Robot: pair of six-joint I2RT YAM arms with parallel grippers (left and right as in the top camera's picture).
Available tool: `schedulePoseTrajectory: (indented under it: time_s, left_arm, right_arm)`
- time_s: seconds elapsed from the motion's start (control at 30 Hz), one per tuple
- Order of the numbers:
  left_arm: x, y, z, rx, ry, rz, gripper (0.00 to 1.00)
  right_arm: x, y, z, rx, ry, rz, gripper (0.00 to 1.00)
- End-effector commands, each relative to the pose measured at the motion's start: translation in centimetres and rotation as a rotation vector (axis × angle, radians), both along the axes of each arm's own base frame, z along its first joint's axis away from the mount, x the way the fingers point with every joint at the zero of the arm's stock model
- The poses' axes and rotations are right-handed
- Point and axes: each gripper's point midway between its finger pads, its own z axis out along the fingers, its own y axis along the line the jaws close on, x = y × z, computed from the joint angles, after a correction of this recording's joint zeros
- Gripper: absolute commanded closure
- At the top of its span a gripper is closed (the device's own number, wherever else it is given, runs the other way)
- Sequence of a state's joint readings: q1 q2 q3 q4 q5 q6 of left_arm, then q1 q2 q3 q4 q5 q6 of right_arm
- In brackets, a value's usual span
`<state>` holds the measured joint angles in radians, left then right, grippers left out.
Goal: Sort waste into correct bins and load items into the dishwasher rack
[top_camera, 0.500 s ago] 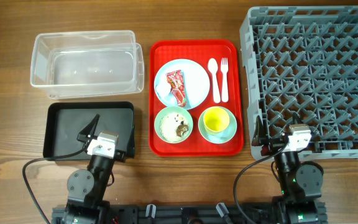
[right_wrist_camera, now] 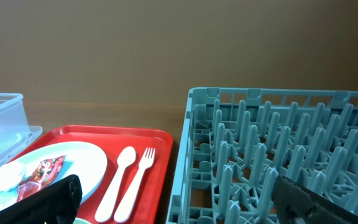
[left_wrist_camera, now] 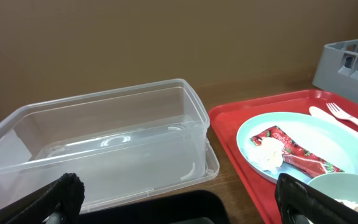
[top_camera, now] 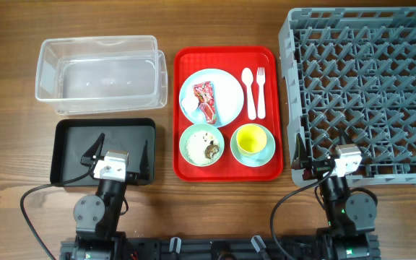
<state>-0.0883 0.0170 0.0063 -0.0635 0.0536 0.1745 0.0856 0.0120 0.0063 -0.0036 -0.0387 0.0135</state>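
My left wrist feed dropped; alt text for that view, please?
A clear plastic tub sits straight ahead, framed by the open left hand. To its right, a red tray holds a pale blue plate carrying a red wrapper and a tissue wad.

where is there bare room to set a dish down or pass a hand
Bare: inside the tub, the black tray and the rack; also the table left of the tub. Crowded: the red tray, packed full; the gap between it and the rack is narrow.

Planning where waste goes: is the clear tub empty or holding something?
Empty. The clear tub shows only its bare bottom, overhead and from the left wrist.
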Motion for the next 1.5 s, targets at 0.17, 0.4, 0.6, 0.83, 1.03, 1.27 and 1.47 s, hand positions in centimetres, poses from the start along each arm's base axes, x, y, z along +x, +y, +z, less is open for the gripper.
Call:
schedulePoseTrajectory:
  time_s: [0.17, 0.4, 0.6, 0.83, 1.03, 1.27, 1.47]
  left_arm:
    - [-0.02, -0.10, -0.33, -0.006, 0.014, -0.009, 0.00]
    - [-0.02, -0.10, -0.33, -0.006, 0.014, -0.009, 0.00]
    - [-0.02, -0.10, -0.33, -0.006, 0.014, -0.009, 0.00]
    - [-0.02, -0.10, -0.33, -0.006, 0.014, -0.009, 0.00]
    - [0.01, -0.12, 0.14, -0.004, -0.006, -0.010, 0.00]
    - [-0.02, -0.11, -0.31, -0.003, 0.013, -0.009, 0.00]
    - [-0.02, -0.11, -0.31, -0.003, 0.013, -0.009, 0.00]
  right_arm:
    - [-0.03, 0.53, -0.08, -0.013, 0.001, 0.028, 0.00]
    - [-0.03, 0.53, -0.08, -0.013, 0.001, 0.028, 0.00]
    - [-0.03, 0.53, -0.08, -0.013, 0.001, 0.028, 0.00]
    - [-0.03, 0.53, -0.08, -0.012, 0.001, 0.028, 0.00]
    - [-0.03, 0.53, -0.06, -0.012, 0.001, 0.028, 0.00]
    - [-0.03, 0.53, -0.06, -0.013, 0.001, 0.028, 0.00]
    - [-0.03, 0.53, -0.06, -0.012, 0.001, 0.028, 0.00]
